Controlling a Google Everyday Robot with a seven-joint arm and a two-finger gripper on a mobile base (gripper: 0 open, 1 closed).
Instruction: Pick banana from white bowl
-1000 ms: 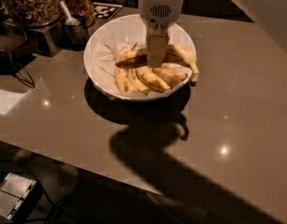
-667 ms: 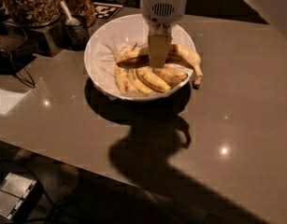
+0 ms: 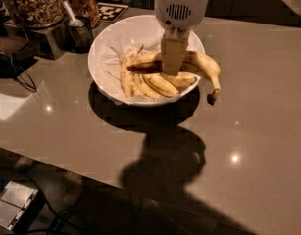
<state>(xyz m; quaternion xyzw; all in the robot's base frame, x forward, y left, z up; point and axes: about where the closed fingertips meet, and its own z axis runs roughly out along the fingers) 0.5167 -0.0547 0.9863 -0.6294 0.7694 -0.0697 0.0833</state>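
The long curved pale-yellow banana (image 3: 201,64) hangs across my gripper (image 3: 172,68), which is shut on its middle. Its dark bruised end points left over the bowl and its blackened tip droops past the bowl's right rim. It sits a little above the other bananas. The white bowl (image 3: 107,42) with crinkled paper lining stands on the grey counter at upper centre. Several shorter yellow bananas (image 3: 140,82) lie in it below the gripper.
Glass jars of nuts (image 3: 31,5) and a metal cup with a scoop (image 3: 79,31) stand at the back left, close to the bowl. Dark cables (image 3: 15,75) lie at the left. The counter's front edge (image 3: 76,173) runs diagonally at lower left.
The gripper has lifted the long banana out of the pile. Its right end now hangs farther beyond the bowl's rim than before.
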